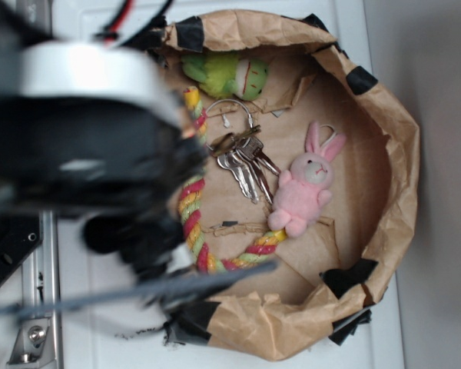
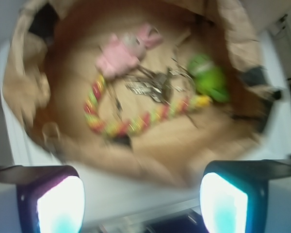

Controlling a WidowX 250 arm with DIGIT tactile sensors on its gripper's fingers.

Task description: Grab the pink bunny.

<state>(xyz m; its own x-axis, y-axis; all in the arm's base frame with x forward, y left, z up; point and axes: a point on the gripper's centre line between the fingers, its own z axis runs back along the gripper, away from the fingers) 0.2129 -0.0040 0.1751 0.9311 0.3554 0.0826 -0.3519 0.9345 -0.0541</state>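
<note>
The pink bunny (image 1: pixel 303 196) lies on its back inside a rolled-down brown paper bag (image 1: pixel 396 154), ears pointing toward the bag's far side. In the wrist view the bunny (image 2: pixel 121 51) shows at the upper middle, blurred. My gripper (image 2: pixel 143 194) is open, its two pads (image 2: pixel 60 206) wide apart at the bottom of that view, with nothing between them. It hovers over the white surface outside the bag's near rim (image 2: pixel 136 155), well short of the bunny. In the exterior view my arm (image 1: pixel 84 138) is a large blur at the left, and the fingers cannot be made out.
A bunch of keys (image 1: pixel 246 165) lies just left of the bunny. A striped rope ring (image 1: pixel 192 223) curves around them. A green-and-yellow plush toy (image 1: pixel 227 73) sits at the bag's back. Black tape patches (image 1: pixel 349 278) mark the rim. A metal rail (image 1: pixel 34 307) runs at the left.
</note>
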